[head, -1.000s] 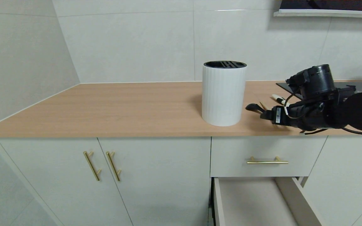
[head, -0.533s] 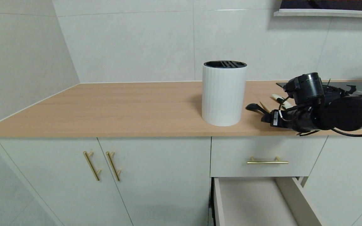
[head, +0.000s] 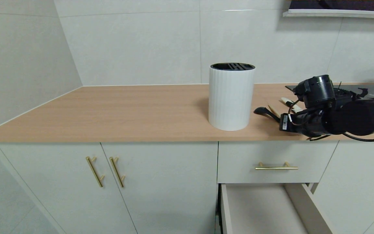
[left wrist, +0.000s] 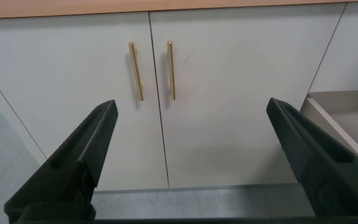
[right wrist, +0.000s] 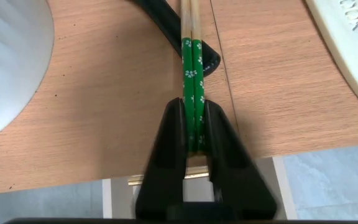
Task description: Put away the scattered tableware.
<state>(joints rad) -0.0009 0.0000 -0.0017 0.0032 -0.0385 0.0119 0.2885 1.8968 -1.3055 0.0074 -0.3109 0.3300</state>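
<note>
A pair of chopsticks [right wrist: 192,68] with green flowered ends lies on the wooden countertop [head: 125,110], across a black utensil handle [right wrist: 178,37]. My right gripper [right wrist: 192,124] is shut on the chopsticks' green ends, low over the counter's front edge. In the head view the right gripper [head: 279,122] sits just right of the white ribbed utensil holder [head: 230,97], with the black handle [head: 262,111] and a white-handled utensil [head: 287,102] beside it. My left gripper [left wrist: 191,155] hangs open in front of the cabinet doors, holding nothing.
A drawer [head: 265,208] stands pulled out below the right gripper, under a closed drawer with a brass handle [head: 276,168]. Two cabinet doors with brass handles [head: 105,170] are to the left. A black stove top [head: 352,89] lies at the counter's right end.
The right arm has dropped lower and moved slightly left toward the counter's front edge. The holder and drawer have not moved.
</note>
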